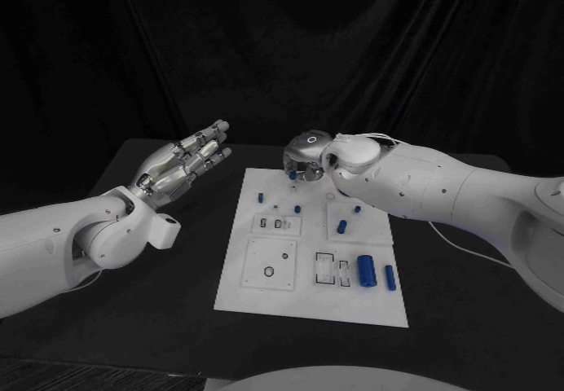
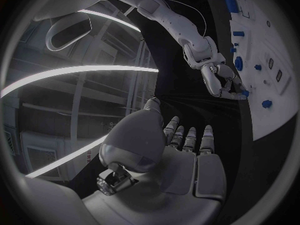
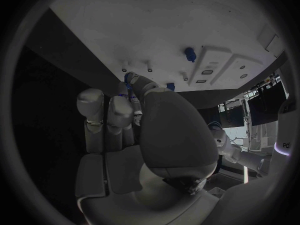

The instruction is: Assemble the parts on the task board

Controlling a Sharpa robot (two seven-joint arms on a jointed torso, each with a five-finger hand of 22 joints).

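The right robot hand [image 1: 308,160] reaches down over the far edge of the white task board [image 1: 308,303], its fingers curled around a small blue part [image 2: 245,92] pinched at the fingertips, just above the board's far end. The left robot hand [image 1: 186,163] hovers off the board's left side, raised above the black tabletop [image 1: 141,326], palm facing sideways, fingers straight and apart, grasping nothing.

On the board, a small blue peg [image 1: 260,196] stands near the far left corner, close to the right hand. Toward the board's middle, another small blue piece [image 1: 298,209] sits beside a framed recess, and further right a blue cylinder [image 1: 342,227] lies in a square panel with a smaller blue piece [image 1: 357,209] just beyond it. Near the board's right edge at the near end, a thick blue cylinder [image 1: 366,270] and a slimmer blue rod [image 1: 389,278] lie side by side, next to rectangular slots.
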